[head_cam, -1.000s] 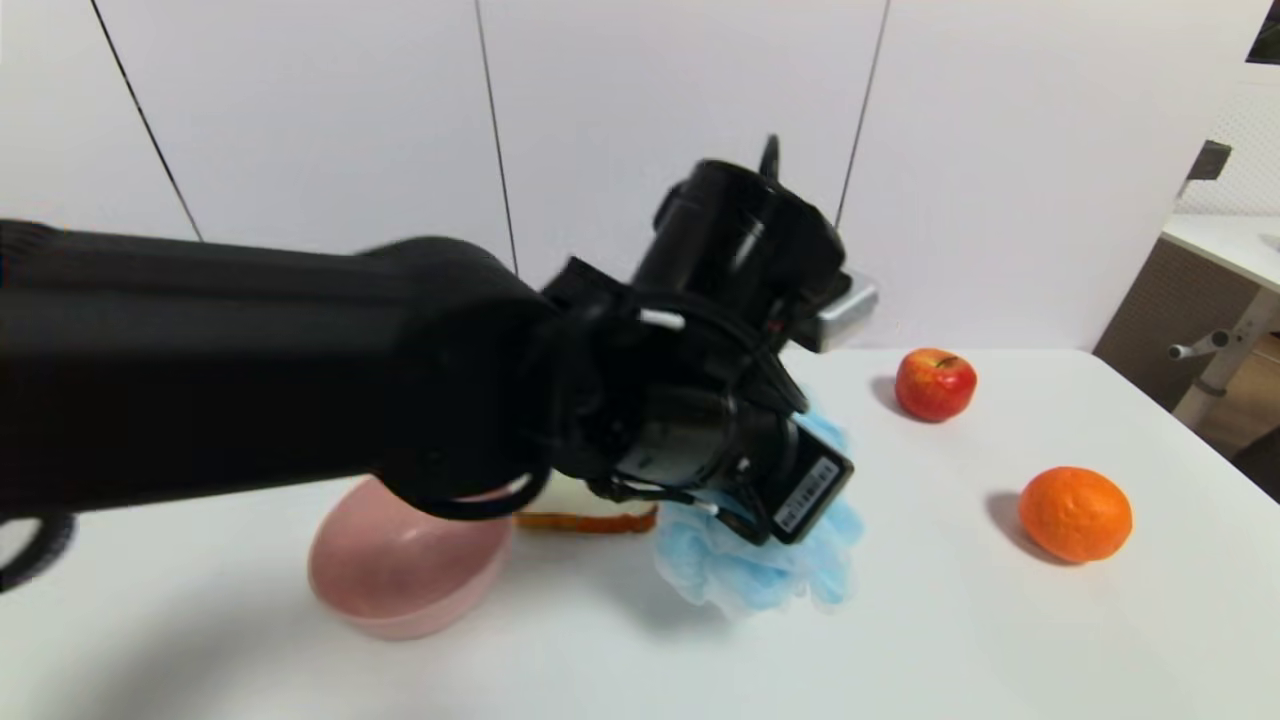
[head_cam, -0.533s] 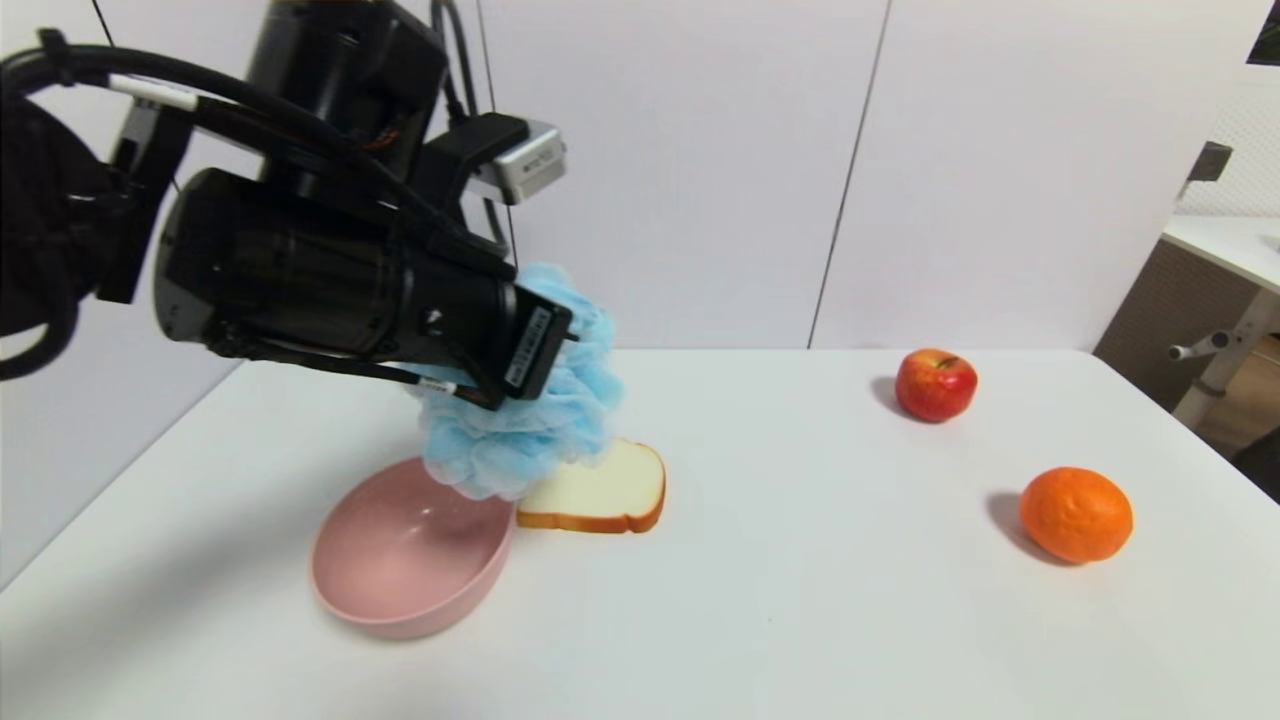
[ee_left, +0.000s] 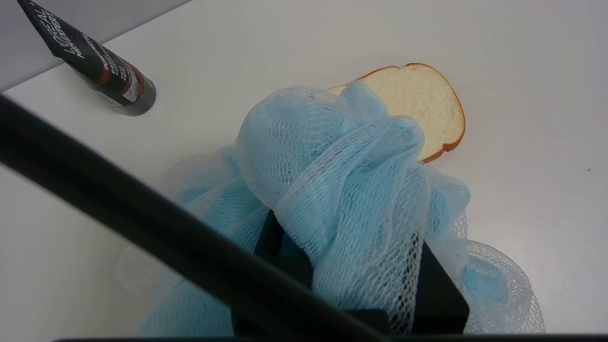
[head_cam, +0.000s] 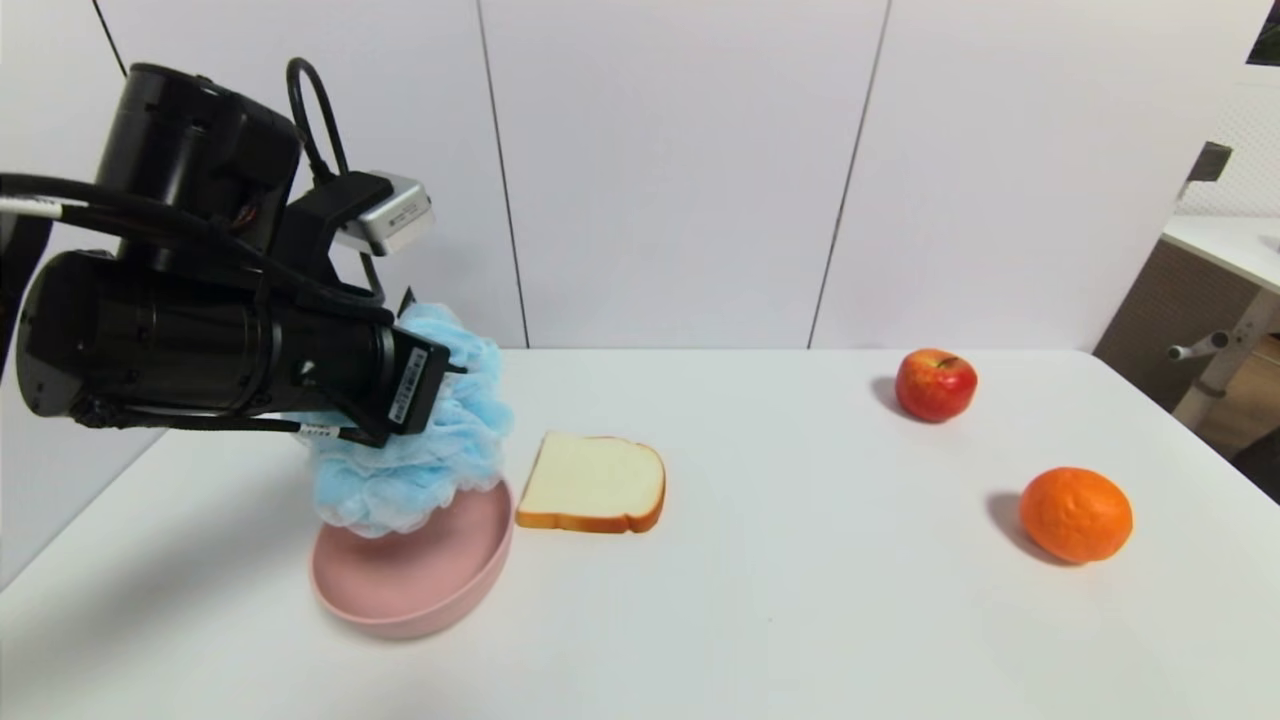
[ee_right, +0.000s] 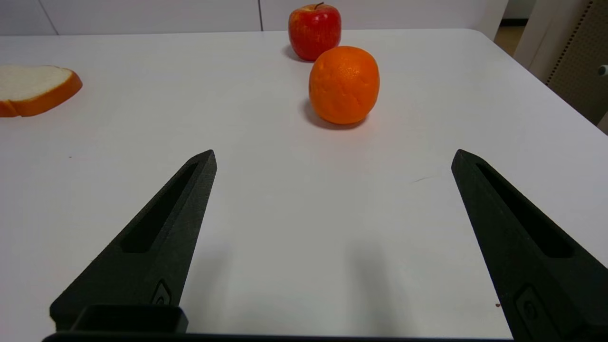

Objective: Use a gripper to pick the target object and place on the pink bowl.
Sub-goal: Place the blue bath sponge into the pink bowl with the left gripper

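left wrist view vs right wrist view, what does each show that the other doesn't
Only the left wrist view shows the blue mesh puff clamped in the left claw, and a black tube standing on its cap near the table edge. Only the right wrist view shows the orange, the red apple, and the right claw, open with nothing in it. Both show the bread slice and the white table.

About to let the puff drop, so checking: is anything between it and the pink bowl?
Nothing visible. The left gripper holds the puff right over the bowl, its lower ruffles still some way above the rim. The bread slice lies beside the bowl, clear of it.
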